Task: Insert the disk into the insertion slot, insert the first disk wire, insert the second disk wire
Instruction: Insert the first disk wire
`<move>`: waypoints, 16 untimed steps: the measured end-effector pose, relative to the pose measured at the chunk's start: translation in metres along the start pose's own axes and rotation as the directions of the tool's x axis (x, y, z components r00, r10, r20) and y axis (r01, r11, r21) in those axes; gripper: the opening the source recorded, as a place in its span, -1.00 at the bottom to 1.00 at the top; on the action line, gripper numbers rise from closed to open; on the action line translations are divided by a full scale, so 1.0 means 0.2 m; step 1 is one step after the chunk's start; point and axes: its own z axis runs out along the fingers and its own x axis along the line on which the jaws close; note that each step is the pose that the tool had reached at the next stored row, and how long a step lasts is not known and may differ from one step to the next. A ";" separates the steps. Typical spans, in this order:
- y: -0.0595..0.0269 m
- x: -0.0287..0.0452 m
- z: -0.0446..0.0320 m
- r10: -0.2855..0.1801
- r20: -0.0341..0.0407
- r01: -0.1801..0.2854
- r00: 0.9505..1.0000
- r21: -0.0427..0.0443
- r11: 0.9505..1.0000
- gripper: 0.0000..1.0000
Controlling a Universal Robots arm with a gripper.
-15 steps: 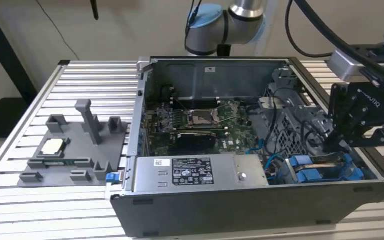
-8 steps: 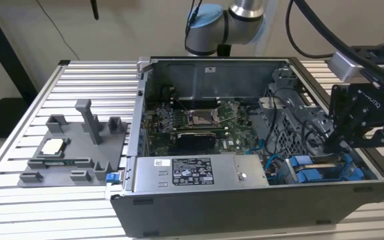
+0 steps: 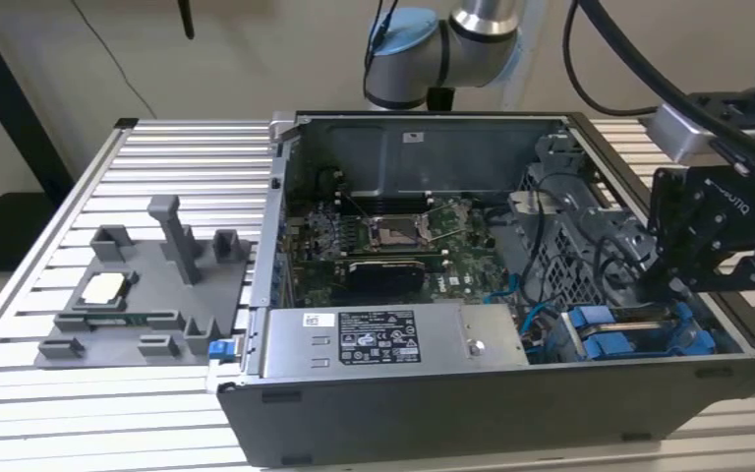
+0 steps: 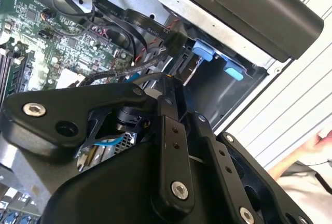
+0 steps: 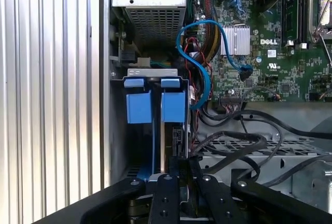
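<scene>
While my gripper point(image 5: 179, 164) hangs over insertion slot point(image 5: 153, 72), fingers drawn narrow, whatever's pinched hidden. Disk point(image 5: 174, 107) seems seated upright on blue carrier. I'd push wire plug straight, squared to disk, clear of black cables point(image 5: 233, 141).

The case point(image 3: 483, 413) is matt dark-grey metal. Inside it, the slot point(image 5: 152, 72) is dull grey metal with smooth blue plastic rails point(image 5: 139, 107). Under the case, the table point(image 3: 36, 413) is ribbed, satin bare metal.

Insertion slot point(image 5: 153, 72) just beside power supply point(image 5: 149, 24), both inside computer case point(image 3: 483, 413).
</scene>
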 end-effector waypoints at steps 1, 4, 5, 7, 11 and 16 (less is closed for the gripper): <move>-0.005 0.000 0.005 -0.001 0.000 0.001 1.000 0.000 1.000 -0.62; -0.006 0.000 0.011 -0.001 0.000 0.001 1.000 0.001 1.000 -0.62; -0.006 0.000 0.011 -0.001 -0.001 0.001 1.000 0.001 1.000 -0.62; -0.008 0.002 0.012 -0.001 -0.002 0.001 1.000 0.001 1.000 -0.62; -0.011 0.002 0.015 -0.001 -0.008 0.001 1.000 0.001 1.000 -0.62; -0.017 0.002 0.027 0.000 -0.017 0.000 1.000 0.001 1.000 -0.62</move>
